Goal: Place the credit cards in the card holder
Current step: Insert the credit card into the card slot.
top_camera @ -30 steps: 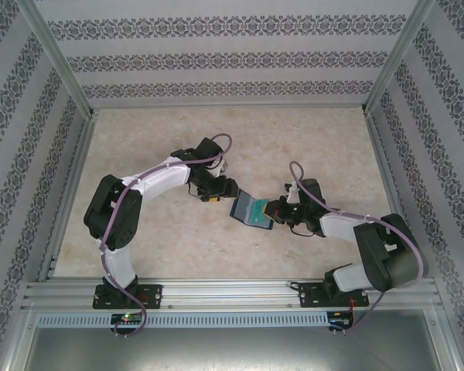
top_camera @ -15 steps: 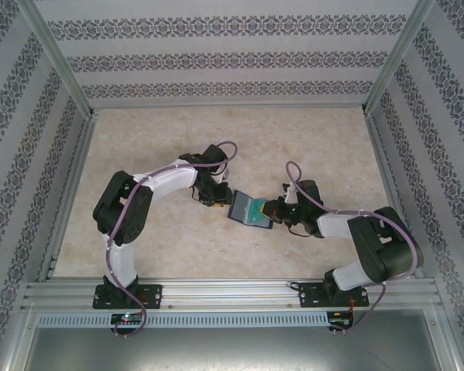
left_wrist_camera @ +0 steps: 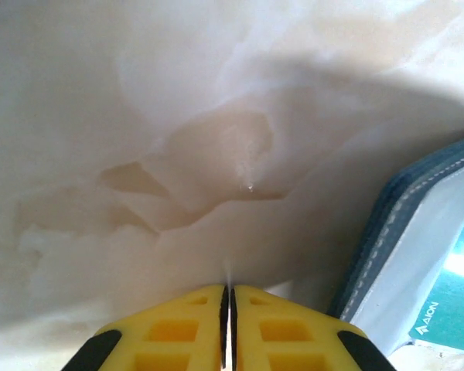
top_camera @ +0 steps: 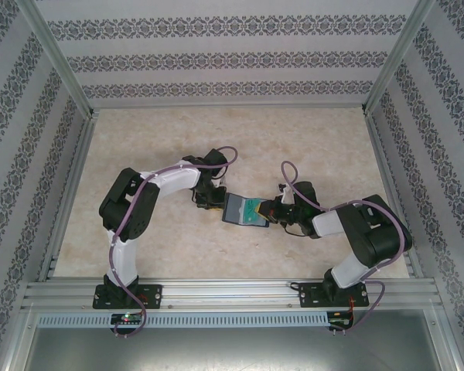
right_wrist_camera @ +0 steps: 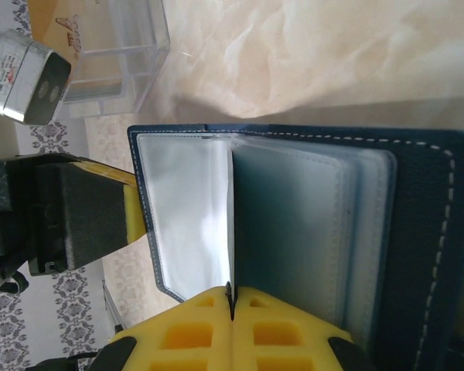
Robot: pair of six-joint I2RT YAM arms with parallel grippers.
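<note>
Card holder [top_camera: 240,209], frame centre, open. Right gripper [right_wrist_camera: 230,295] jaws clenched on an inner sleeve, likely to hold pockets apart. Left gripper [left_wrist_camera: 228,292] jaws pressed together, apparently empty, just beside its cover.

Beige marbled surface [top_camera: 139,139]. The open card holder [top_camera: 243,210] is at mid-surface, contact with it unclear.

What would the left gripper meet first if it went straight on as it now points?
Probably the bare table, though depth is unclear; the card holder lies just beside the left gripper's line.
</note>
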